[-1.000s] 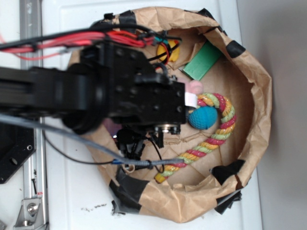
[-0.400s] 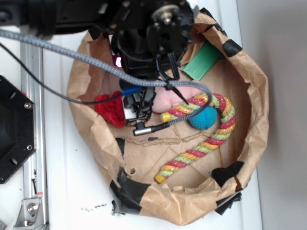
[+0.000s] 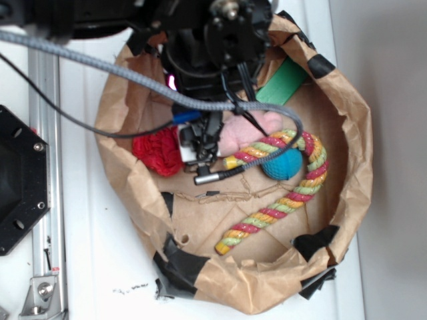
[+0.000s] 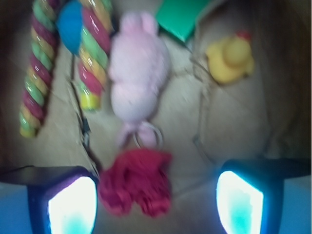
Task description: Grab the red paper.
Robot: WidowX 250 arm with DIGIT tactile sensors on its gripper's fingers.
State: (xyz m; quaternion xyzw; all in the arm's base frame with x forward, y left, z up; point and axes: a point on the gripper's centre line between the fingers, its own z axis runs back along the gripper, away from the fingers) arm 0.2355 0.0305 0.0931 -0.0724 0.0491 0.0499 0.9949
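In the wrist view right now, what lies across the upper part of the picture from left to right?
Striped rope cane → teal ball → pink plush toy → green block → yellow duck. The red paper sits lower, below the plush.

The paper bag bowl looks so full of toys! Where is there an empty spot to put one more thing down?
The biggest bare patch is the brown floor below the red paper, left of the striped rope cane. Another strip lies between the cane and the bag's right wall. The middle is crowded: pink plush toy, teal ball and the tool.
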